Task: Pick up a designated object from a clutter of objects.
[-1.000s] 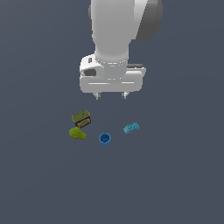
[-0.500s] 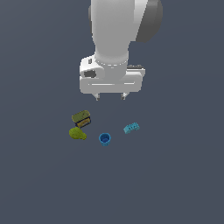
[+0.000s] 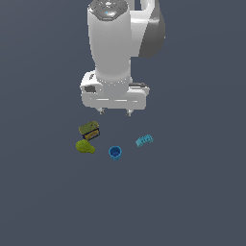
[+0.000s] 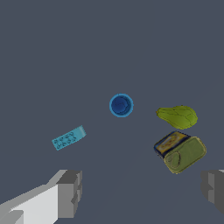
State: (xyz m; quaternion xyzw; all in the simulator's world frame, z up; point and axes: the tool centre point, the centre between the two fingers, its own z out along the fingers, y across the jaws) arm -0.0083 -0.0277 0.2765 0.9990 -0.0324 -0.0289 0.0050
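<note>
Only the arm has shifted since the earlier frame: the gripper [image 3: 114, 112] still hangs above the clutter, fingers [image 4: 69, 192] spread apart and empty. The olive-and-navy box [image 3: 89, 130] lies at its 7 o'clock, touching the yellow-green lump [image 3: 84, 146]; blue cup [image 3: 115, 153] and cyan brick [image 3: 144, 140] sit apart.

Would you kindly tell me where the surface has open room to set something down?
Free: between blue cup and cyan brick, and all around the cluster's outside. Crowded: olive box and yellow-green lump sit almost touching.
</note>
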